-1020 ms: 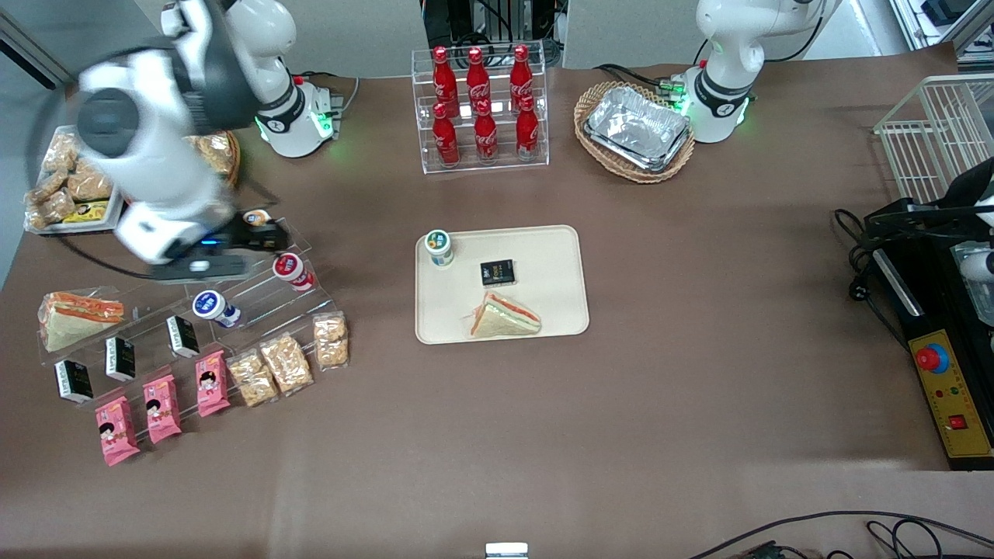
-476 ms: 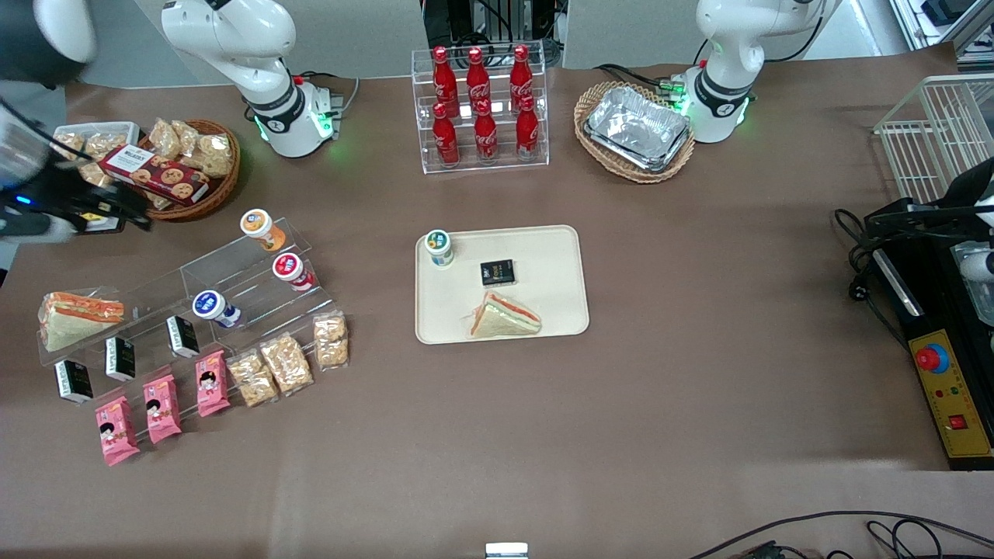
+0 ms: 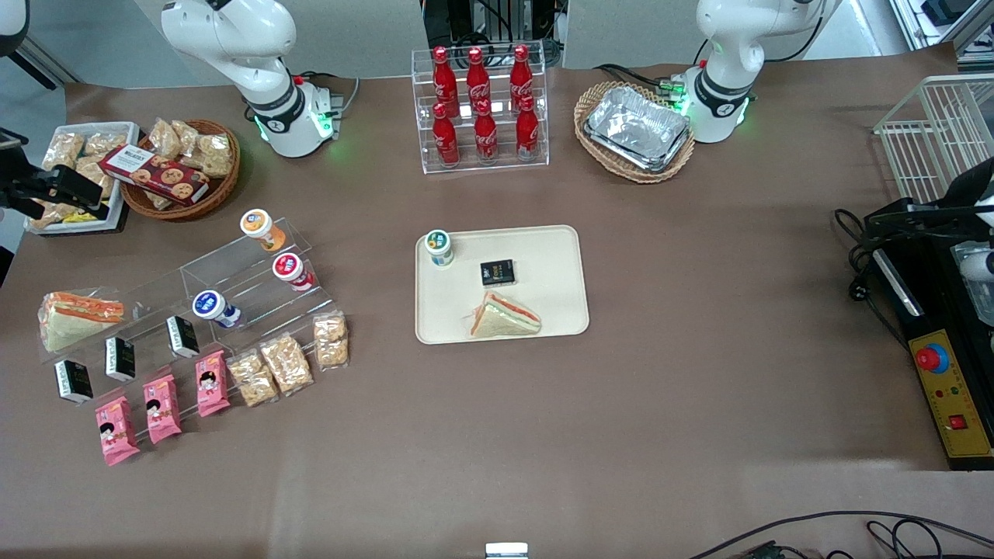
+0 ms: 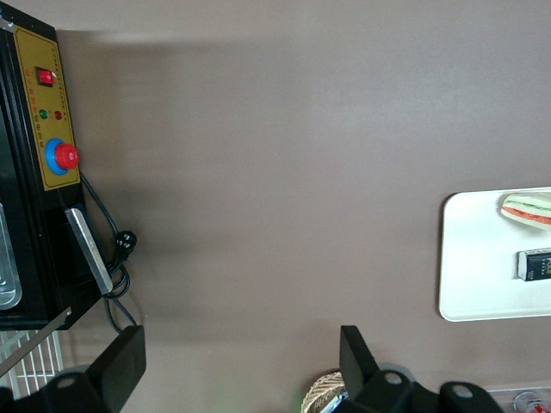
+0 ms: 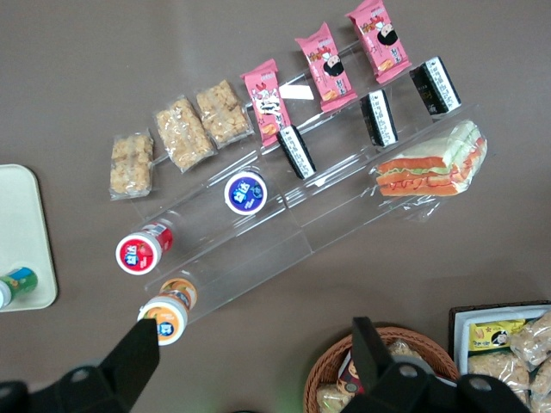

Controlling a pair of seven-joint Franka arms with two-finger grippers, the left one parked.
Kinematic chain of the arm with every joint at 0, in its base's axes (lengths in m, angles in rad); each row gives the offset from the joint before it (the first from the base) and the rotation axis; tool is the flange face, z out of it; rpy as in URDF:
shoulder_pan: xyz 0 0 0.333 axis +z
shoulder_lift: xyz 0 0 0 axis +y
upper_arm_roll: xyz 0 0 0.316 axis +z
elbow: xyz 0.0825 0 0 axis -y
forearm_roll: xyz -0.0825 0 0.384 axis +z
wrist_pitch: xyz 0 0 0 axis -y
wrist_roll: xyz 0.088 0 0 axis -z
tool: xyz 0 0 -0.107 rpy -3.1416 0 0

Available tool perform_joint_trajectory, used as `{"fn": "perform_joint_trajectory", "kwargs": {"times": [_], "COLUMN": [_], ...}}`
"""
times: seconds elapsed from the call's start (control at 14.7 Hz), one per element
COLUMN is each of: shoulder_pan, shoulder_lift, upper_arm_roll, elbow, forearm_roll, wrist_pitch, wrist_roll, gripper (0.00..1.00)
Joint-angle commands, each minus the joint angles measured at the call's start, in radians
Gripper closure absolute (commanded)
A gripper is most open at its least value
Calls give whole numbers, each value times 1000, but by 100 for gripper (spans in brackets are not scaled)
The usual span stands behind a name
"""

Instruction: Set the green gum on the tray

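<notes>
Green gum [image 3: 439, 248] stands upright on the tray [image 3: 551, 287], in the tray corner nearest the working arm's end and farthest from the front camera, with nothing gripping it. So the placement looks done; by my read nothing is left except the arm getting clear. Also on the tray: a small black box [image 3: 497, 272] just beside the gum and a wrapped sandwich [image 3: 503, 318] nearer the camera, both apart from the gum. Tool [image 3: 54, 189] is at the working arm's end of the table, above the small white tray of snack packs [image 3: 115, 211] and next to the wicker basket [image 3: 186, 208], well apart from the gum, with the acrylic display rack [image 3: 233, 272] and its orange-lidded canister [image 3: 256, 223], red-lidded canister [image 3: 288, 268] and blue-lidded canister [image 3: 208, 304] between them. Wrist view agrees: tool [image 5: 250, 366] is spread wide and empty, looking down on the rack, with the gum [image 5: 17, 282] and tray [image 5: 26, 232] only just in sight at the frame edge. Gum sits close to the tray rim but fully inside it, looks stable.
</notes>
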Motion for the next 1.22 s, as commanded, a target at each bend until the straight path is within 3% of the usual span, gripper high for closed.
{"fn": "perform_joint_trajectory", "kwargs": {"times": [0.0,0.34,1.16], "shoulder_pan": [47,59,110], "shoulder_lift": [41,152,83], "upper_arm_roll": [-65,-61,-61], "elbow": [23,93,26], "forearm_roll": [22,48,54], "wrist_pitch": [-22,12,-40], "wrist_roll": [-30,-19,57], "gripper": [0,0,0]}}
